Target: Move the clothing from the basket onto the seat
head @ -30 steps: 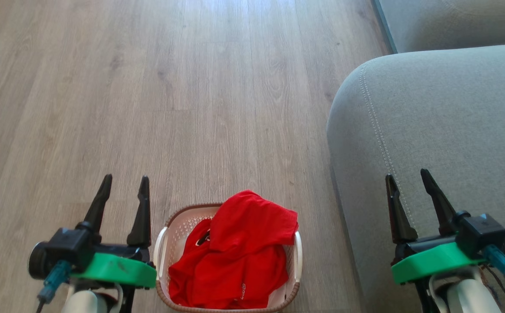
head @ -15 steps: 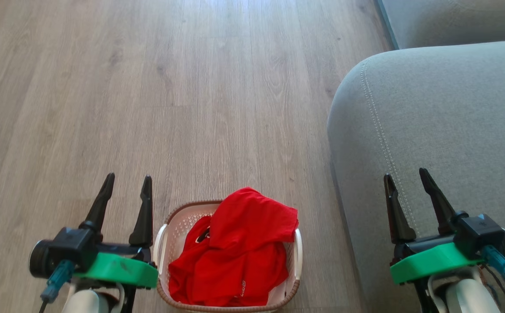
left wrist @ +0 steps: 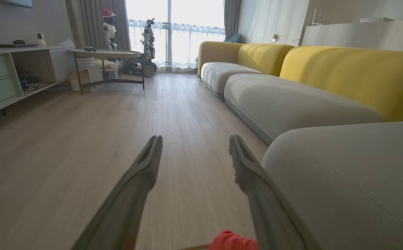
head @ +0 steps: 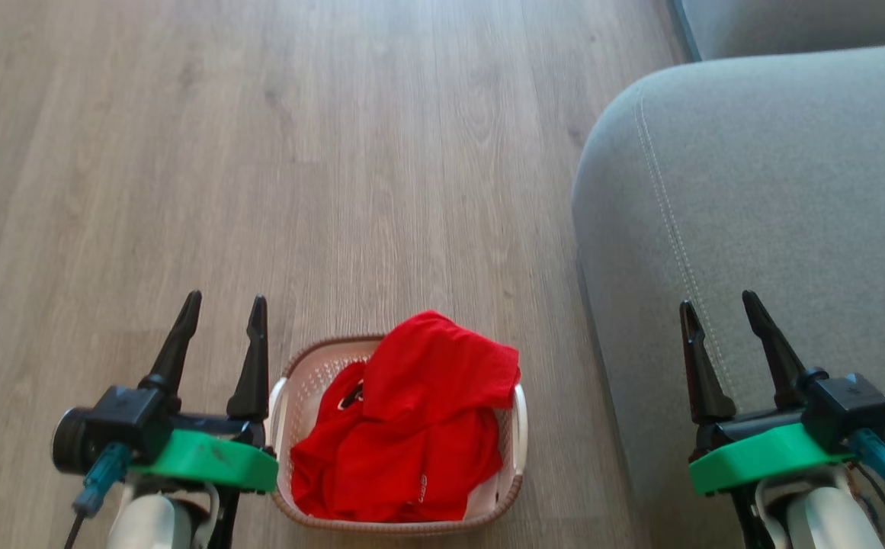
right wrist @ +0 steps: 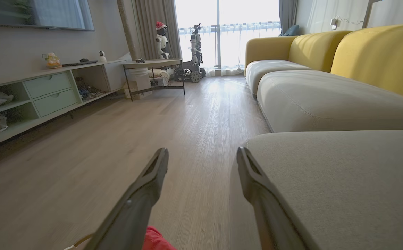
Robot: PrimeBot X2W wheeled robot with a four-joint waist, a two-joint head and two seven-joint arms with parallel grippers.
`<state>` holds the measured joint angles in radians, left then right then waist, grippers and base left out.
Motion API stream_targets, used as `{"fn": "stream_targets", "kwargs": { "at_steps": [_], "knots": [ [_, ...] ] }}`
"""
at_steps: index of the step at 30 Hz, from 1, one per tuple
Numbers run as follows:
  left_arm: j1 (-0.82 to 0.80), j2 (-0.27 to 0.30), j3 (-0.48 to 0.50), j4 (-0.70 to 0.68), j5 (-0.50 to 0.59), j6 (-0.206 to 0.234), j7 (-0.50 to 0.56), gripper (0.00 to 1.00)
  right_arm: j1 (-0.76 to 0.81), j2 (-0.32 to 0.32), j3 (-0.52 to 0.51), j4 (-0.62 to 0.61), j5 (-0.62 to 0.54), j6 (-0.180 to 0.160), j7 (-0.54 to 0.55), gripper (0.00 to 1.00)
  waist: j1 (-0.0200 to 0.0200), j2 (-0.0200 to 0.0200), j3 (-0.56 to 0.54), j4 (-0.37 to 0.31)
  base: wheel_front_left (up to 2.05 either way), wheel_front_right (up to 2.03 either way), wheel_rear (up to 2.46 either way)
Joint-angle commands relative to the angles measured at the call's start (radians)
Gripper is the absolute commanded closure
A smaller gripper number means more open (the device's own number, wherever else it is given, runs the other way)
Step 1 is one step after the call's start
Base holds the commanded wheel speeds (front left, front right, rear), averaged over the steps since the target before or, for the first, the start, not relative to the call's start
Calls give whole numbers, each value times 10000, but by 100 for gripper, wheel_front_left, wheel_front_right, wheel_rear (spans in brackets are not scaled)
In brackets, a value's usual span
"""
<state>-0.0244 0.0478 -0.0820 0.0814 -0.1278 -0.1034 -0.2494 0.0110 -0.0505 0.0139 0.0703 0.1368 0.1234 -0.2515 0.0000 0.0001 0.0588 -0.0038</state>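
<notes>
Red clothing (head: 404, 427) lies heaped in the basket (head: 312, 385), which stands on the wooden floor (head: 335, 152) between the robot's two arms, low in the head view. The basket reads wider across than deep, its white handles at its left and right ends, so its long axis seems to run from side to side. The top garment is draped slantwise, its upper fold reaching over the far right rim beside the right handle. A bit of black-and-white marking shows on the fabric under it at the left, and small white print near the front.

Just right of the basket, not touching it, is the grey seat (head: 785, 198). Its rounded corner faces the far left, and its double stitching runs from that corner toward the robot.

The left claw (head: 226, 297) hovers above the floor just left of the basket, fingers spread wide and pointing away from the robot, with nothing between them. The right claw (head: 718, 299) hangs over the seat's near edge, equally wide apart and empty, pointing the same way.

In the left wrist view the left claw (left wrist: 196, 137) frames bare floor, a scrap of red (left wrist: 234, 241) at the bottom edge.
</notes>
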Motion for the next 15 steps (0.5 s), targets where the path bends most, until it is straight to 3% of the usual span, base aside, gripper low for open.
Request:
{"fn": "stream_targets", "kwargs": {
  "at_steps": [1, 15],
  "knots": [
    [-625, 101, 295, -242, 13, 86, -124, 0, -409, -40, 205, -389, -116, 73, -103, 0, 0, -1, 189, -62, 0, 0, 0],
    [-1316, 165, 158, 537, -185, 81, -26, 0, -949, -15, 252, -674, -42, 73, -103, 0, 0, -1, 1590, -636, 0, 0, 0]
  ]
}}
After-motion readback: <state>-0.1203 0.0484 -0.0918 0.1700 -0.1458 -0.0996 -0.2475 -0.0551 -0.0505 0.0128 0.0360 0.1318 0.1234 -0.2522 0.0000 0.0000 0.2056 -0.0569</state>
